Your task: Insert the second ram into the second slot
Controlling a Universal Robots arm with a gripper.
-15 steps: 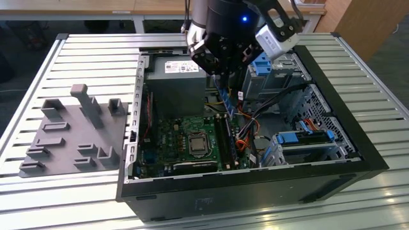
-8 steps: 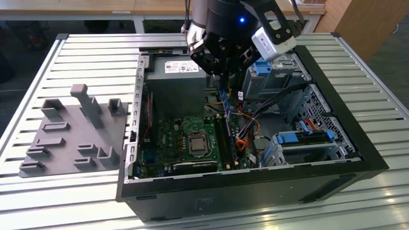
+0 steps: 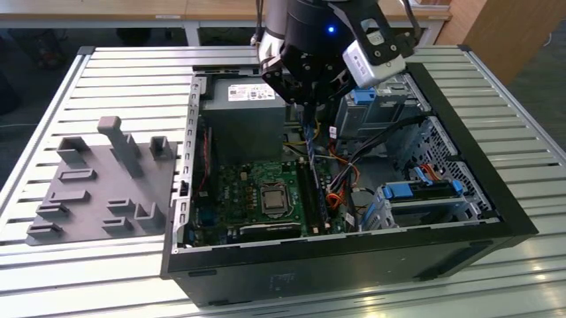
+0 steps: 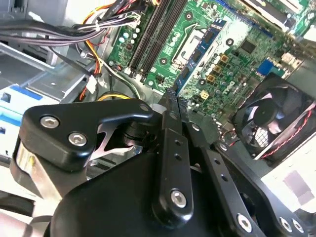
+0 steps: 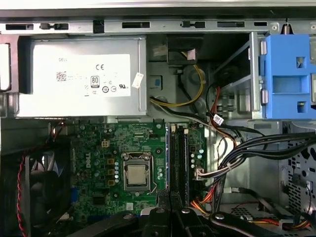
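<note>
1. Step in hand: bringing the ram (image 3: pixel 308 134) over the slots (image 5: pixel 180 158). It is not seated yet.
2. Fingers (image 4: pixel 174 148) are clenched tip to tip. A thin stick seems pinched edge-on between them, so I judge the ram is in the grip.
3. Gripper (image 4: pixel 170 101) hangs inside the open case (image 3: pixel 495 199), above the board (image 5: pixel 98 148), near the slots.
4. Seating calls for the ram parallel to the empty slot, centred over it, then a straight push down.
</note>
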